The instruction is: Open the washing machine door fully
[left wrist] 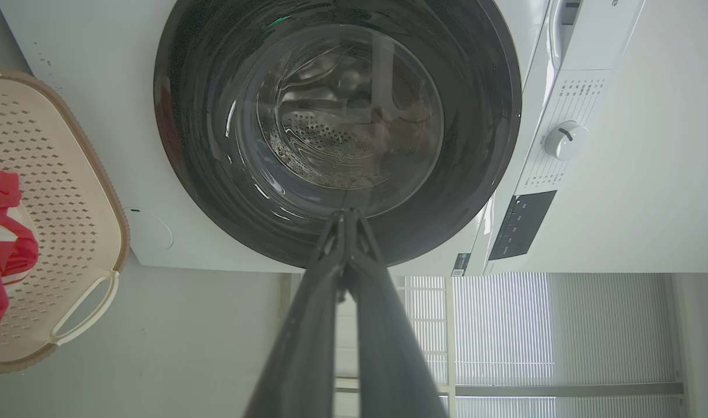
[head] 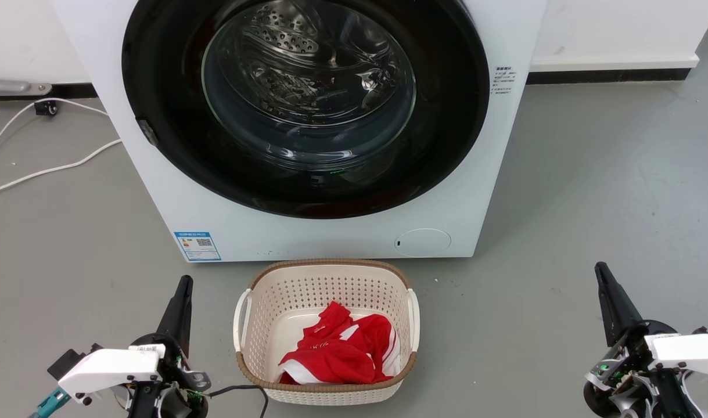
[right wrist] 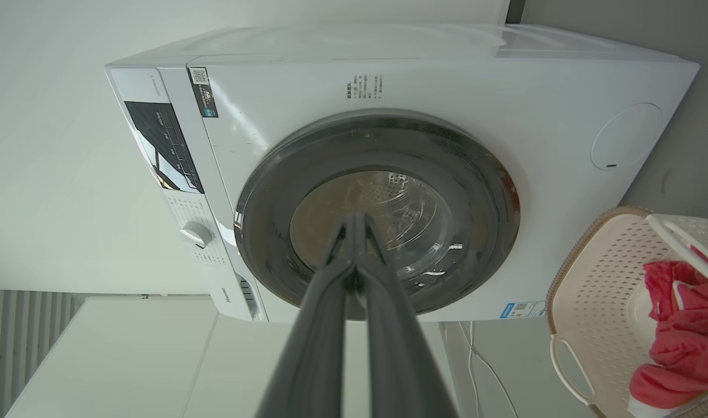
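The washing machine [head: 342,238] is a white front-loader filling the top of the head view. Its door [head: 452,116], a glossy black disc with a bulging glass bowl, lies flat against the front, closed; a small latch tab shows on its left rim. The same door [left wrist: 202,116] appears sideways in the left wrist view and again [right wrist: 487,191] in the right wrist view. My left gripper [head: 184,280] sits low at the lower left, shut, well short of the machine. At the lower right my right gripper [head: 600,267] is shut too. Both hold nothing.
A cream perforated laundry basket [head: 324,273] with red clothing [head: 342,348] stands on the grey floor just in front of the machine, between my arms. White cables [head: 46,171] trail on the floor at the left. A round white filter cap [head: 423,242] sits low on the machine.
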Robot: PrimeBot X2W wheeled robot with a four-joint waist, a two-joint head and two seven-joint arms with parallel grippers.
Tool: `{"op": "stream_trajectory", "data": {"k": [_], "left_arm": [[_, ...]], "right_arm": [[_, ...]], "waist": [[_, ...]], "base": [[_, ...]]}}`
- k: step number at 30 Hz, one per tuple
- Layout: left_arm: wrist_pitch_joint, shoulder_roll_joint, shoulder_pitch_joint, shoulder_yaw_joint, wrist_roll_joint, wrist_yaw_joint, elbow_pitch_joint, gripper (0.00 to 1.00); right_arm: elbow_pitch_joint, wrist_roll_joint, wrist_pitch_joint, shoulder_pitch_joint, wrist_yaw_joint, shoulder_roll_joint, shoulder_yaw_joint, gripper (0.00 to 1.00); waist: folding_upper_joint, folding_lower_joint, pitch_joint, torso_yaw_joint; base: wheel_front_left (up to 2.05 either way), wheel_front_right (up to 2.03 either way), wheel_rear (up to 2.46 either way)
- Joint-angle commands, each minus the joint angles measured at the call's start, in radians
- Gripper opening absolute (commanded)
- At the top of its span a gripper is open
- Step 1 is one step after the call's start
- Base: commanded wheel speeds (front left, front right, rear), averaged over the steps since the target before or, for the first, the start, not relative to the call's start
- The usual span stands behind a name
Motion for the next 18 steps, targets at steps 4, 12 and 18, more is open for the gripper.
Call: {"op": "stream_trajectory", "data": {"k": [4, 12, 18], "left_arm": [[0.006, -0.001, -0.009, 0.003, 0.007, -0.003, 0.001, 0.0], [0.006, -0.002, -0.009, 0.004, 0.006, -0.003, 0.001, 0.0], [0.006, -0.002, -0.009, 0.005, 0.007, -0.003, 0.001, 0.0]], "right_arm": [[0.002, -0.004, 0.002, -0.012, 0.0, 0.003, -0.004, 0.0], [0.002, -0.006, 0.005, -0.013, 0.0, 0.004, -0.006, 0.0], [0.002, -0.008, 0.006, -0.013, 0.0, 0.005, -0.007, 0.0]], "waist": [[-0.0001, 0.0, 0.0, 0.0], [-0.0001, 0.0, 0.0, 0.0], [-0.0001, 0.0, 0.0, 0.0]], "base": [[0.0, 0.0, 0.0], [0.0, 0.0, 0.0], [0.0, 0.0, 0.0]]}}
